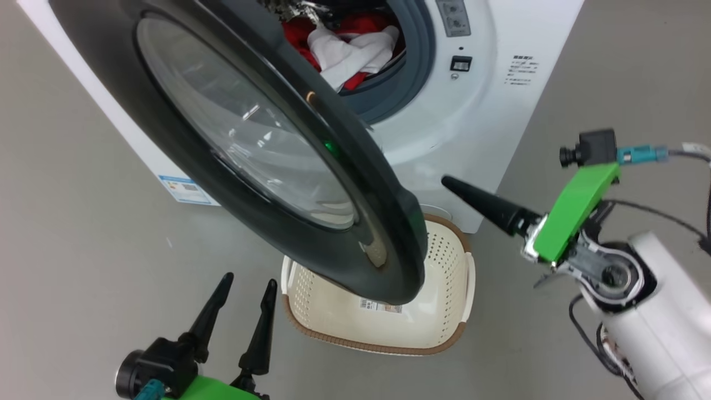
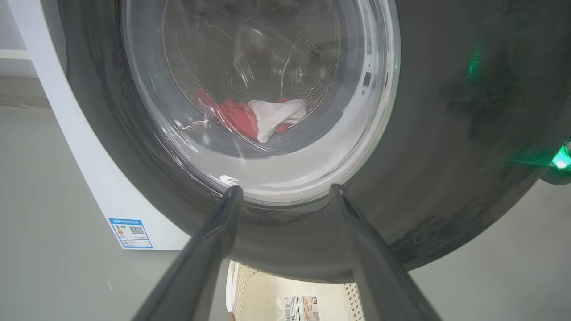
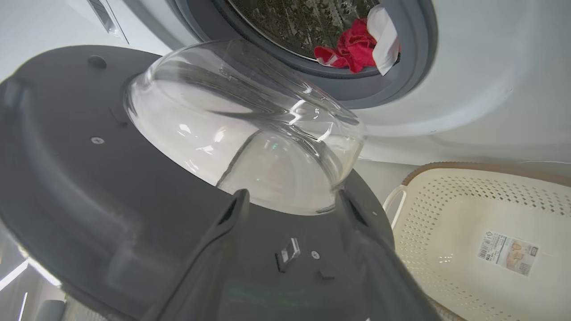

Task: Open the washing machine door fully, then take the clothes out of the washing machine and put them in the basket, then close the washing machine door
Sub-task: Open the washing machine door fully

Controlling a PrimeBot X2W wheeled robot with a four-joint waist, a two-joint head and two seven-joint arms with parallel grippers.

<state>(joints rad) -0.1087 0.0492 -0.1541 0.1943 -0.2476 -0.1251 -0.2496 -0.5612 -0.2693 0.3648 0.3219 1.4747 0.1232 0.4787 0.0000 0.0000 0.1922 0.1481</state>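
Washing machine door (image 1: pixel 250 133) partway open, swung out over the basket (image 1: pixel 444 266), which sits on the floor just in front of the washing machine (image 1: pixel 472 111). Clothes (image 1: pixel 350 50) all inside the drum: a red heap with one white piece draped towards the grey rubber ring. Basket holds nothing but its label.

Right gripper (image 1: pixel 450 182) hangs off the door's free edge, on the inner side. In its wrist view the two fingers (image 3: pixel 223 232) stand apart with nothing between them, aimed at the dark inner panel below the glass bowl. Left gripper (image 1: pixel 250 279) low at the outer face, fingers spread, holding nothing, near the door but apart from it.

Step in hand, as I read it: finish opening the door.
- Push from the inner side on the dark panel near the free edge, not on the glass bowl, which would likely let a finger slide.
- Follow the hinge's arc rather than shoving straight.
- The left gripper looks to be in the swing path and should clear off first.
- Watch the door's lower rim over the basket.
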